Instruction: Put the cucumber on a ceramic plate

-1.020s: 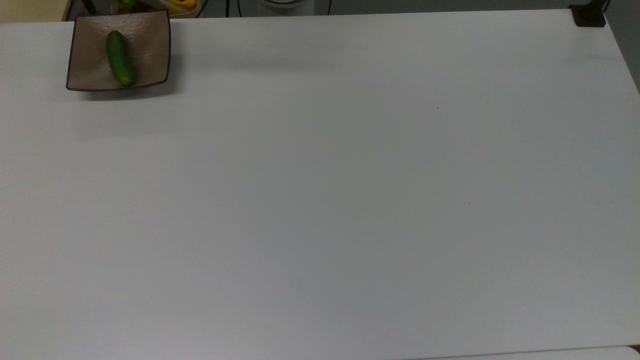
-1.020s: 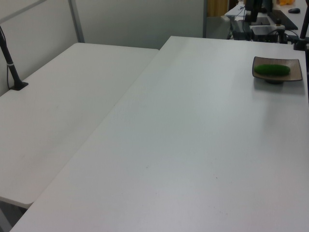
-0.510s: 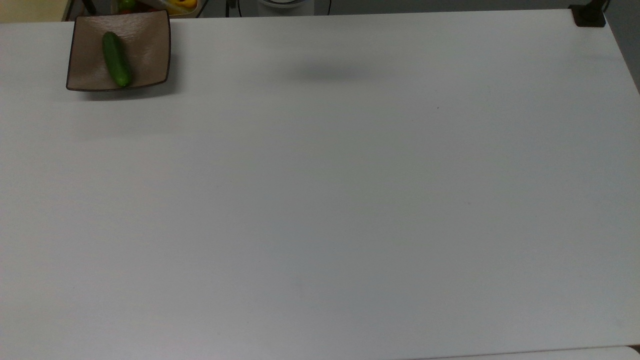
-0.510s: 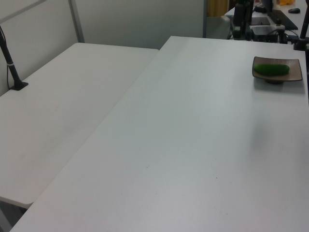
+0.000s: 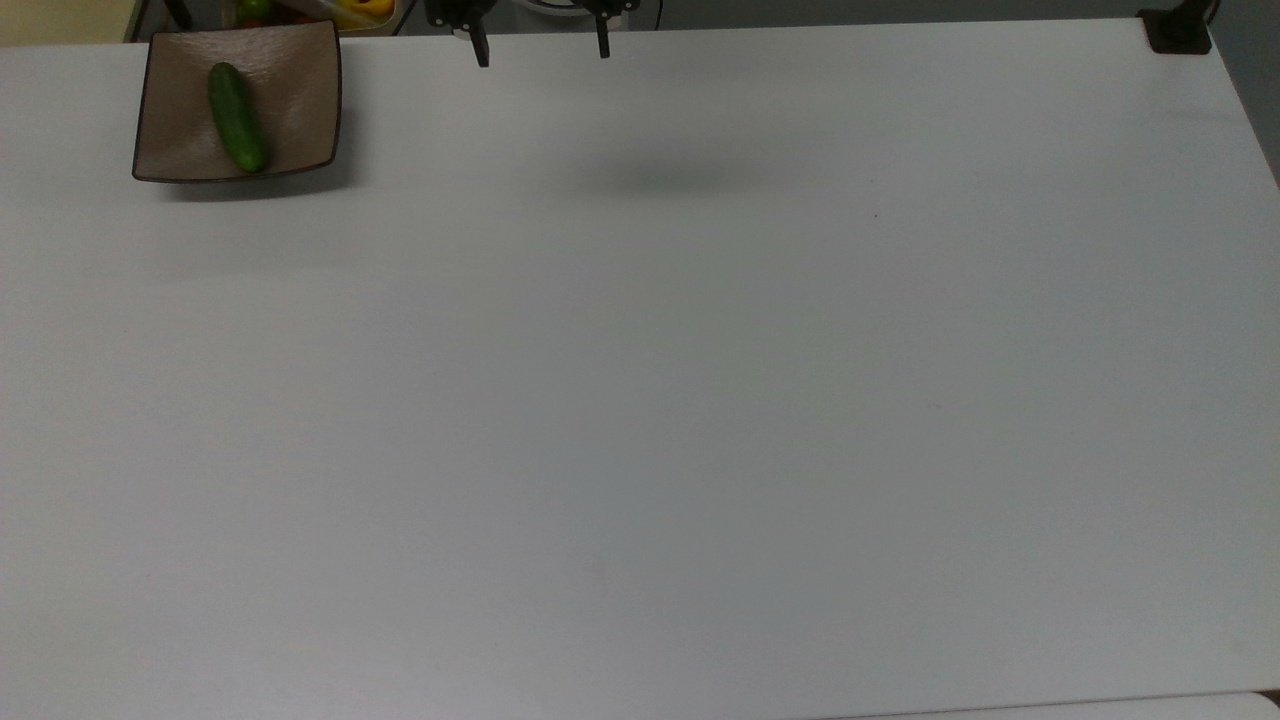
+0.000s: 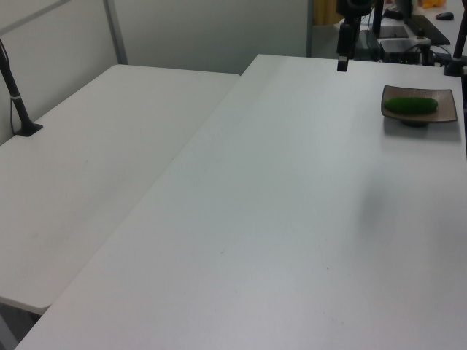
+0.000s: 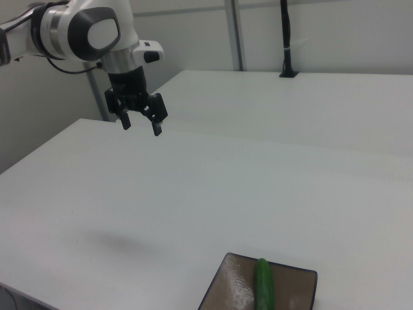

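Observation:
The dark green cucumber (image 5: 237, 117) lies on the square taupe-brown ceramic plate (image 5: 290, 110) in the far-left corner of the table in the top view. In the left view the cucumber (image 6: 411, 106) rests on the plate (image 6: 446, 102) at the far right. At the bottom of the right view the cucumber (image 7: 262, 285) lies on the plate (image 7: 229, 284). My gripper (image 5: 541, 52) hangs open and empty high above the table, well to the right of the plate in the top view. In the right view the gripper (image 7: 141, 124) is at the upper left, and the left view has the gripper (image 6: 342, 62) at its top edge.
The white table (image 5: 640, 400) spreads wide in front of the plate. A second white table (image 6: 87, 168) adjoins it on the left view's left. A black post base (image 5: 1178, 30) stands at the top view's far-right corner. Colourful items (image 5: 330, 10) lie beyond the table edge behind the plate.
The gripper's fingers have come into the top view's upper edge and the left view's top. The cucumber shifted slightly on the plate a second ago and now rests still.

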`<action>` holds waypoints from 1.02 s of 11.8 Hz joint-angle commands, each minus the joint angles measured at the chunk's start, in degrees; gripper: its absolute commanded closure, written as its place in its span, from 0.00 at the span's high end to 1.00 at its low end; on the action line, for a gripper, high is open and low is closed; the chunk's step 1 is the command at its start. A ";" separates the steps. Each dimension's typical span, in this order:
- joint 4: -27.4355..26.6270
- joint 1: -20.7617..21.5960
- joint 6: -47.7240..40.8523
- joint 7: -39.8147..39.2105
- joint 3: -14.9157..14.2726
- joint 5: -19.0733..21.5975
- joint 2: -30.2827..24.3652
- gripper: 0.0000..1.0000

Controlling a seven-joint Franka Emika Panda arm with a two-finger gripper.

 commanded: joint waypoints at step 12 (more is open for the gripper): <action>-2.39 0.63 1.37 0.50 0.93 -4.67 -0.71 1.00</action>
